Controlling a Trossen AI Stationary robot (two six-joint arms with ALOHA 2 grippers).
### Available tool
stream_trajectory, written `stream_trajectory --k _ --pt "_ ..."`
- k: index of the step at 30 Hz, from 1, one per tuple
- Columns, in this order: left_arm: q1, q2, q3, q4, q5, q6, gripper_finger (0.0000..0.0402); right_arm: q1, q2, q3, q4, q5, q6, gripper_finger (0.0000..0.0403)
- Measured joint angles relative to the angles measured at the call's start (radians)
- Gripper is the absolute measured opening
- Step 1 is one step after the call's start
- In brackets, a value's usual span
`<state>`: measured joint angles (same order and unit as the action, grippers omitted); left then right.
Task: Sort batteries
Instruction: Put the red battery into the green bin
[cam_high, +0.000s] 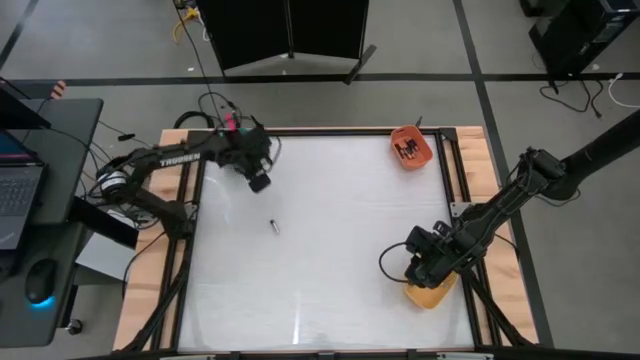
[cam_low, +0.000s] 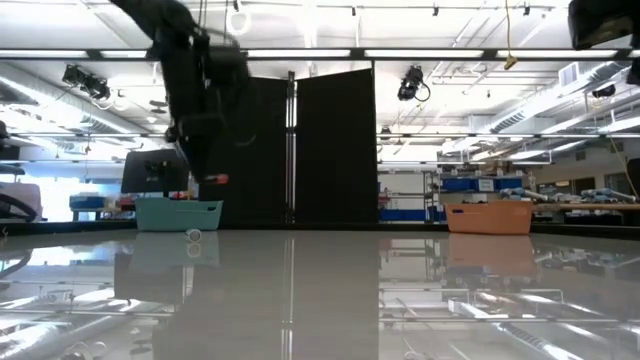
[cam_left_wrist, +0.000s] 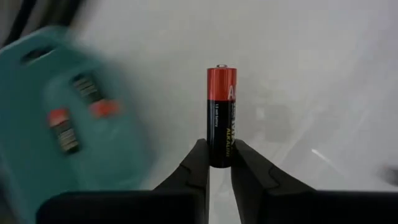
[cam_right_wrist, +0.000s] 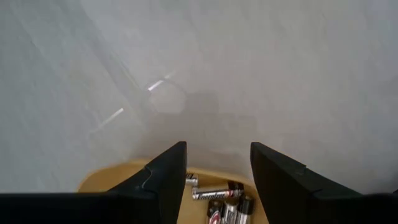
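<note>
Between the left gripper's (cam_left_wrist: 221, 163) clenched fingers stands a red-and-black battery (cam_left_wrist: 221, 115), held above the white table (cam_high: 320, 250) near a teal bin (cam_left_wrist: 68, 118) with batteries inside. One loose battery (cam_high: 273, 225) lies mid-table. Over at the yellow bin (cam_right_wrist: 112, 180), holding several batteries, the right gripper (cam_right_wrist: 217, 171) hovers with fingers parted, empty. An orange bin (cam_high: 410, 148) sits at the far edge.

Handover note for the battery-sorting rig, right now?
Left gripper: shut on a red-and-black battery, near the teal bin, which already holds batteries.
Right gripper: open, empty, over the yellow bin, batteries inside.
Orange bin at the table's far right also has some.
Left: drop the held battery; one loose battery mid-table.
</note>
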<state>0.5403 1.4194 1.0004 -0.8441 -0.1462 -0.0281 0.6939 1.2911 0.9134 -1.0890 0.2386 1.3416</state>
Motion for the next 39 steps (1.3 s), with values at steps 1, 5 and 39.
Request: stream_trajectory --k 1,5,39 --pt "0.038 0.01 -0.002 0.002 -0.019 0.001 0.0046 -0.005 0.0 0.0 0.003 0.0 -0.009 0.0186" --pt "0.169 0.036 -0.004 0.025 -0.05 0.008 0.0046 -0.022 0.0 0.0 0.007 0.005 -0.036 0.0181" --pt "0.381 0.217 -0.003 0.118 -0.046 0.147 0.0079 -0.076 0.0 0.0 0.015 0.011 -0.116 0.0177"
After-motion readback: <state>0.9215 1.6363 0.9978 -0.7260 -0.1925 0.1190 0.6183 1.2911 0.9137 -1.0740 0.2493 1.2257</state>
